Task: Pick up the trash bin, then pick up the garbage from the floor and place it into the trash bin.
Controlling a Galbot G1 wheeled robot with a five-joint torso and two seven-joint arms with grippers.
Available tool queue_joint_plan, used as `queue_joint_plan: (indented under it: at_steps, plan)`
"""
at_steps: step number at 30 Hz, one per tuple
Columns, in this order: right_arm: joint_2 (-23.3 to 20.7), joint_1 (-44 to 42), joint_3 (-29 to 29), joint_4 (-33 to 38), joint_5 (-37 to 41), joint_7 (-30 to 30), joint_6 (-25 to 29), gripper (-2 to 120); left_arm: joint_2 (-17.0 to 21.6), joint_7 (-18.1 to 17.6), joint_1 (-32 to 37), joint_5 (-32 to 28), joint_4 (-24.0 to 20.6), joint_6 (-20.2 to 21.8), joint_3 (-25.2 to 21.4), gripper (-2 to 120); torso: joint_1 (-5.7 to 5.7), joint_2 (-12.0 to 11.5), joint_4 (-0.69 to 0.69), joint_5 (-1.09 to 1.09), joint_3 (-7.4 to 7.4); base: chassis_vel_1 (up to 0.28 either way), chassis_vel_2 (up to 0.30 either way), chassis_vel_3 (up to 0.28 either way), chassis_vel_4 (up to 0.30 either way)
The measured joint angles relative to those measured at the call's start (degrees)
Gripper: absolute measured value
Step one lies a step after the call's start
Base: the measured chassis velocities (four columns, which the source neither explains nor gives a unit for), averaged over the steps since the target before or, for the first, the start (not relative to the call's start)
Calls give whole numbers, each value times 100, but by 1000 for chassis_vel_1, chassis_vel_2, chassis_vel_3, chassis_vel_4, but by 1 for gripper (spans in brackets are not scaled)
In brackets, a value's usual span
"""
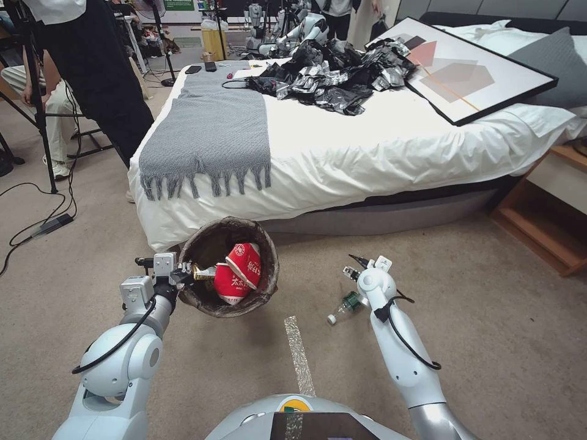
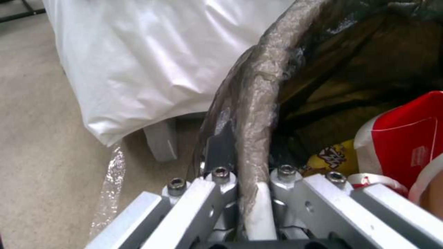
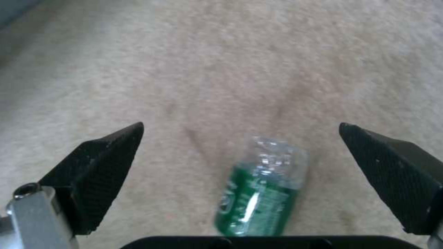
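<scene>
The trash bin (image 1: 269, 269), lined with a dark bag, hangs above the carpet in front of the bed. My left gripper (image 1: 182, 274) is shut on its near-left rim (image 2: 261, 103); the jaws pinch the rim from both sides. Inside lie red-and-white crushed noodle bowls (image 1: 241, 272) and a yellow wrapper (image 2: 330, 157). A piece of garbage, a clear bottle with a green label (image 1: 344, 305), lies on the carpet right of the bin. My right gripper (image 3: 241, 126) hovers open just above the bottle (image 3: 261, 193), its black fingertips (image 3: 106, 162) spread wide on either side.
The bed (image 1: 367, 153) with its white sheet, grey throw (image 1: 208, 134), black bags and a framed picture (image 1: 477, 67) stands just behind the bin. A wooden nightstand (image 1: 550, 220) is at the right. A tape strip (image 1: 299, 354) runs along the carpet. A tripod and cables (image 1: 43, 201) are at the left.
</scene>
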Motion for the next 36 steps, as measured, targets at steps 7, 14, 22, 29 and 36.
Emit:
queue_joint_plan:
  at_steps: [7, 14, 22, 29, 36]
  plan:
    - [27, -8, 26, -302, -40, -23, 167, 100, -10, 5, -1, 0, 0, -4, 50, 0, 0, 0, 0, 1, 0, 0, 0, 0, 0]
    - [93, -66, -46, -678, -29, -86, 294, 100, 34, 9, -62, -18, 1, 0, 63, 0, 0, 0, 0, 1, 0, 0, 0, 0, 0]
    - [106, -112, -111, -984, -21, -258, 365, 100, 23, 15, -54, -19, 9, 3, 81, 0, 0, 1, 1, 0, 0, 0, 0, 0, 0]
    - [113, -186, -146, -1178, -136, -470, 473, 92, 27, 16, -51, -19, 8, 2, 63, 0, 0, 0, 0, 1, 0, 0, 0, 0, 0]
    - [114, -261, -151, -953, -141, -482, 511, 62, -5, 19, -50, -8, 13, -3, 66, 0, 0, 0, 0, 1, 0, 0, 0, 0, 0]
